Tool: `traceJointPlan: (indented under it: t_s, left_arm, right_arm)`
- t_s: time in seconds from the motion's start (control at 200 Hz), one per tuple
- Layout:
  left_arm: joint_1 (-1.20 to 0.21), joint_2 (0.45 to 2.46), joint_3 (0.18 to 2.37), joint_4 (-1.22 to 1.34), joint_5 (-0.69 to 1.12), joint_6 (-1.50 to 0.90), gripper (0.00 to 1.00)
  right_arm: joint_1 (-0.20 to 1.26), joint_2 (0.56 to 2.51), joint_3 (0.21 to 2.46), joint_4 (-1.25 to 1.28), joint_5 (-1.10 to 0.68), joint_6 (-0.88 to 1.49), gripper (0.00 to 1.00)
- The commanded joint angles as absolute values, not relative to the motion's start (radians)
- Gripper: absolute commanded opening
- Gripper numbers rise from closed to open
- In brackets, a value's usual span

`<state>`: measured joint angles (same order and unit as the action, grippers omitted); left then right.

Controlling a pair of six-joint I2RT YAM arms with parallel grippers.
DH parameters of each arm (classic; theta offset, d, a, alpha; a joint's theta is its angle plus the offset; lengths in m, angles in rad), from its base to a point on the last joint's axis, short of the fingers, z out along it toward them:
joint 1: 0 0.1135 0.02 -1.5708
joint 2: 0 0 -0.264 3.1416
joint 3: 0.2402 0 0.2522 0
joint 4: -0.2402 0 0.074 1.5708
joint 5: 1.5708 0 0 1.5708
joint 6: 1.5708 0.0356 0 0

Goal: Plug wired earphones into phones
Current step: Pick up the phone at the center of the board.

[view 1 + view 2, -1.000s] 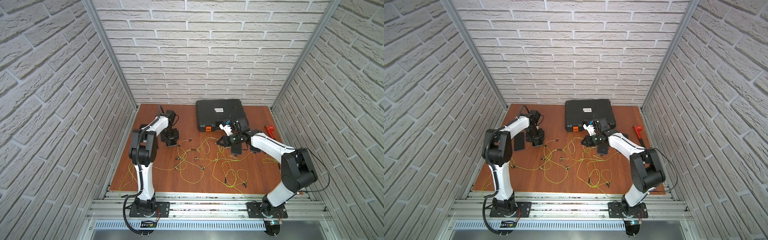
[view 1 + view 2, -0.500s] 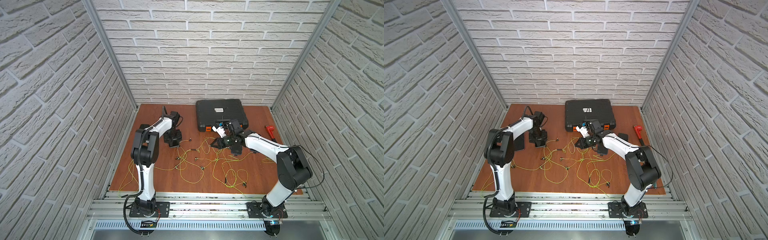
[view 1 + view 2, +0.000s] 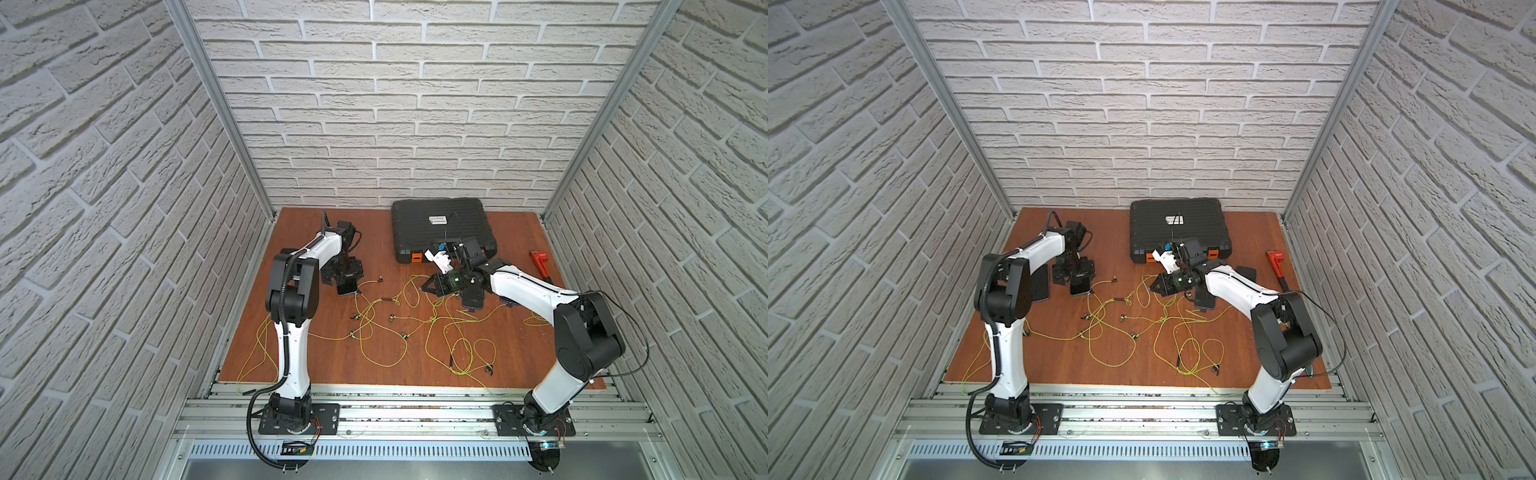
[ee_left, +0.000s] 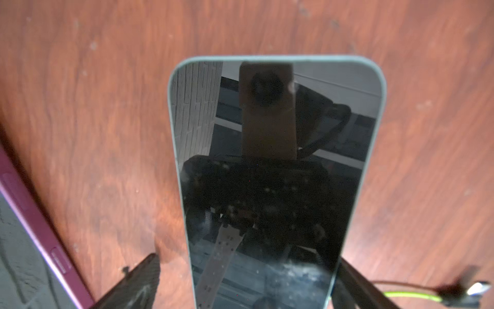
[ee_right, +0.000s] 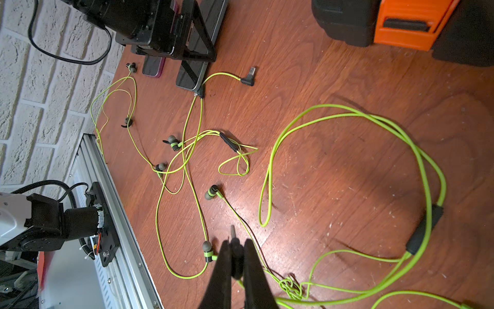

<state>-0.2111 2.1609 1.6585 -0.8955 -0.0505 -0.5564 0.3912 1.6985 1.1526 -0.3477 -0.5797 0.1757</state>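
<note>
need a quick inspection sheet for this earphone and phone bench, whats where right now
surface: brown wooden board, scuffed, with pale flecks.
job's things: several phones lying flat; a blue-edged phone lies between the left tool's fingers; yellow-green earphones lie loose across the middle.
clutter: black case with orange latches at the back; red wrench on the right arm's side.
tools: left tool open, straddling the blue-edged phone; right tool shut on a plug.
cables: earphone leads tangled, with one knot; some hang over the front edge.
surroundings: white brick walls; aluminium rail in front.
</note>
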Motion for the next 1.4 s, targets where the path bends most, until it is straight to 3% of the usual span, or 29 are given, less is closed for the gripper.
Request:
traceJointPlan:
  t_s: [0.0,0.5,0.85,1.035,1.23,1.395]
  left_arm:
    - [-0.204,2.210,1.658,-0.883,-0.045,-0.591,0.91]
    - [-0.212,2.189,1.589,-0.827,-0.016,-0.643,0.69]
    - [-0.200,1.905,1.542,-0.771,0.094,-0.744,0.59]
    - [-0.182,1.670,1.351,-0.578,0.219,-0.970,0.49]
    - [-0.276,1.528,1.166,-0.318,0.248,-1.300,0.37]
    - [-0.350,1.461,1.063,-0.152,0.178,-1.550,0.15]
  right_arm:
    - [0.397,1.706,1.161,-0.322,-0.580,0.170,0.06]
    - [0.397,1.679,1.152,-0.340,-0.563,0.155,0.06]
    - [0.420,1.671,1.157,-0.284,-0.605,0.187,0.06]
    - [0.481,1.680,1.138,-0.152,-0.637,0.214,0.06]
    - [0.550,1.654,1.046,0.161,-0.567,0.290,0.06]
    - [0.610,1.639,1.003,0.311,-0.407,0.320,0.06]
